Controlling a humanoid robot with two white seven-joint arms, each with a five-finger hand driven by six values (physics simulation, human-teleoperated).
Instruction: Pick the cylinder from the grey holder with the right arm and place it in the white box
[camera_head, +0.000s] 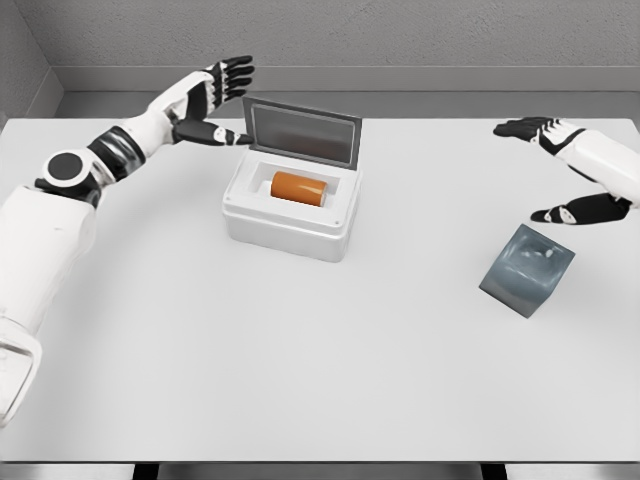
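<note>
An orange cylinder (300, 187) lies on its side inside the white box (290, 228), whose grey lid (301, 131) stands raised at the back. The grey holder (527, 270) sits tilted at the right of the table, with nothing in it. My right hand (545, 170) hovers above and behind the holder, fingers spread, holding nothing. My left hand (222, 100) is stretched out beside the lid's left edge, fingers spread, a fingertip close to the lid; whether it touches I cannot tell.
The white table (320, 380) spreads wide in front of the box and the holder. A grey wall runs along the table's far edge.
</note>
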